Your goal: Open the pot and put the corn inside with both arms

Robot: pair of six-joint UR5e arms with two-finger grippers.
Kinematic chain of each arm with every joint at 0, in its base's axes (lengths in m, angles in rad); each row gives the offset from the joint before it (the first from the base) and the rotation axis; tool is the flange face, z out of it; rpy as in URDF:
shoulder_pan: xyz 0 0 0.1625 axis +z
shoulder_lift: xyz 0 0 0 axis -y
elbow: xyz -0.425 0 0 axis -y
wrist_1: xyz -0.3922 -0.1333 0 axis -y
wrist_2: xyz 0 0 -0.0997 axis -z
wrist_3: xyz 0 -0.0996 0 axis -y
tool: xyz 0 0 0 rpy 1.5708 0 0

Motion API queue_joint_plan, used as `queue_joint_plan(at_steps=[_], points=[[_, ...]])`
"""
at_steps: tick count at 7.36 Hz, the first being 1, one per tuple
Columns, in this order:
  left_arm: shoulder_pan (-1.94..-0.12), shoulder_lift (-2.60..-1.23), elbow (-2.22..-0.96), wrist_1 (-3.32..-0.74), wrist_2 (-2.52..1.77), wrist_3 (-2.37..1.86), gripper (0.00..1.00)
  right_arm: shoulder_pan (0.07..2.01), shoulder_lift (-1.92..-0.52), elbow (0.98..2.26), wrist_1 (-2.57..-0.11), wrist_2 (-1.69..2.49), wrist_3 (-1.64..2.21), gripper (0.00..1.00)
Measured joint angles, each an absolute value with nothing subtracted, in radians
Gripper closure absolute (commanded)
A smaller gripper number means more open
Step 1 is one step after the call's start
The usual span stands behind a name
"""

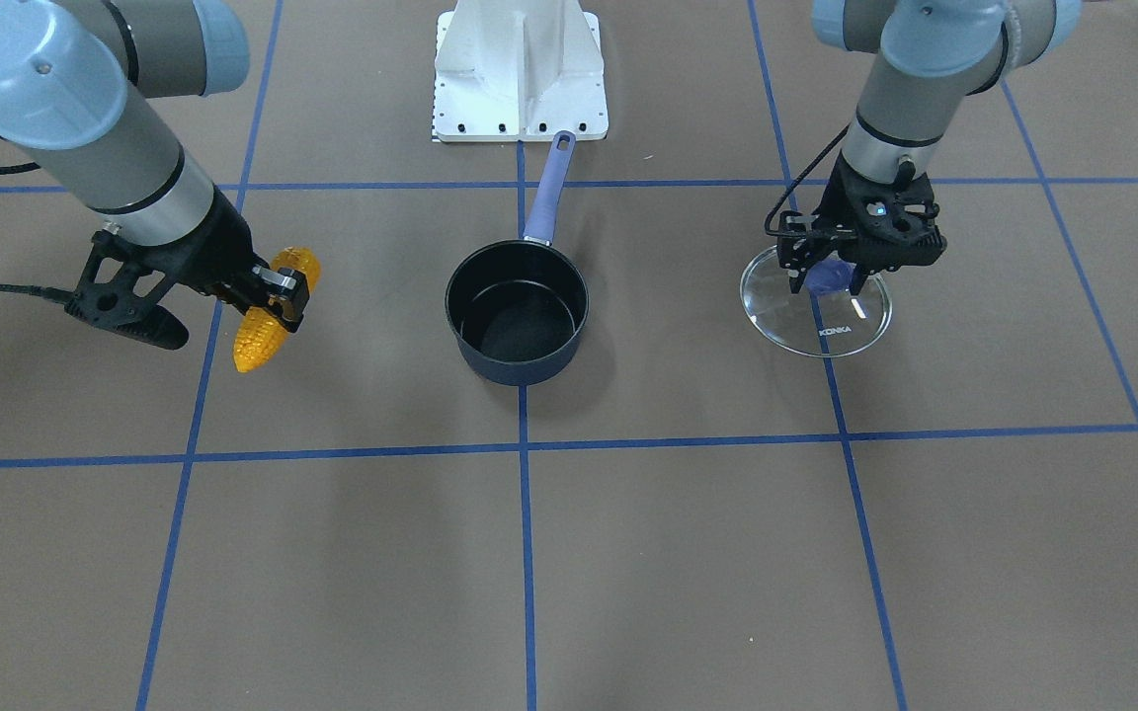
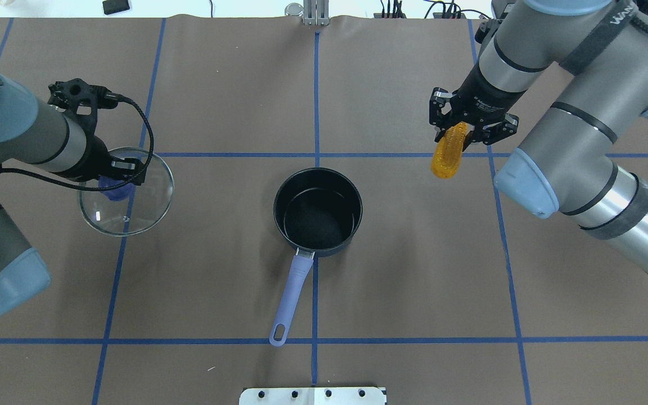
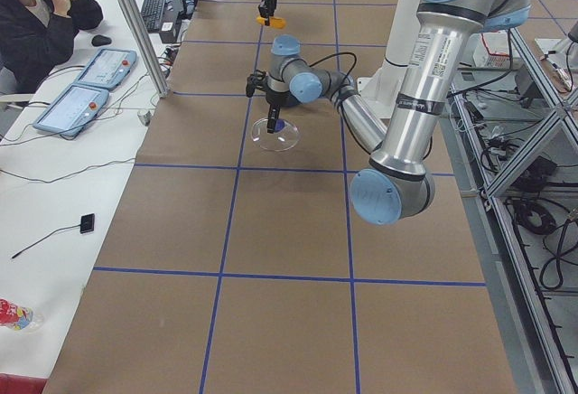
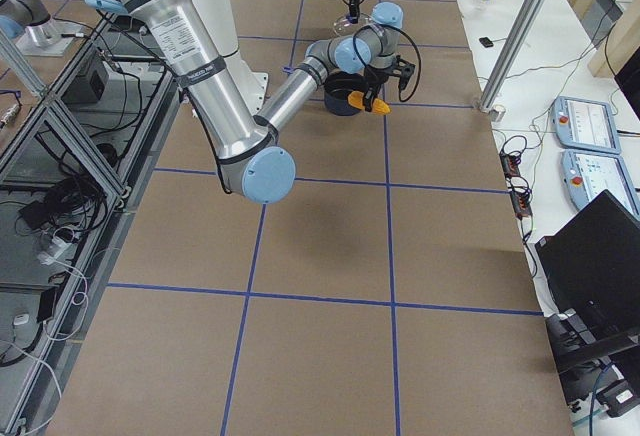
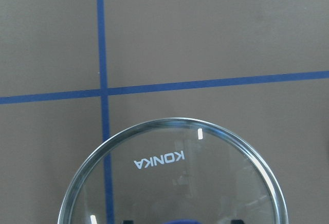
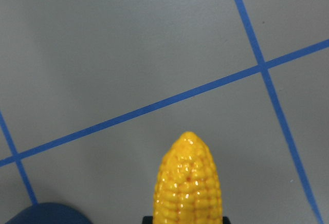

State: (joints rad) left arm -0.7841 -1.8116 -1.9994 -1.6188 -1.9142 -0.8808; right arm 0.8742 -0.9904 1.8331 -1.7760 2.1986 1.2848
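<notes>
The dark blue pot stands open and empty at the table's middle, also in the overhead view, its lilac handle pointing toward the robot. My right gripper is shut on the yellow-orange corn and holds it above the table beside the pot, tapered tip pointing away from the robot; the corn also shows overhead and in the right wrist view. My left gripper is shut on the blue knob of the glass lid, well off the pot on the other side and well above the table.
The white robot base plate stands behind the pot's handle. Blue tape lines grid the brown table. The pot's edge shows at the bottom left of the right wrist view. An operator sits beyond the far table edge.
</notes>
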Motion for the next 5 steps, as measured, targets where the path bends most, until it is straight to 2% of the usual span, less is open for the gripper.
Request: queue_joint_plan(at_steps=[2, 5], points=[[-0.827, -1.73, -1.97, -1.699, -1.937, -0.789, 0.46, 0.831, -0.923, 1.833, -1.816, 2.162, 1.35, 0.6], [-0.927, -1.629, -1.799, -1.974, -2.035, -0.659, 0.45, 0.712, -0.856, 1.831, -1.846, 2.052, 1.439, 0.61]])
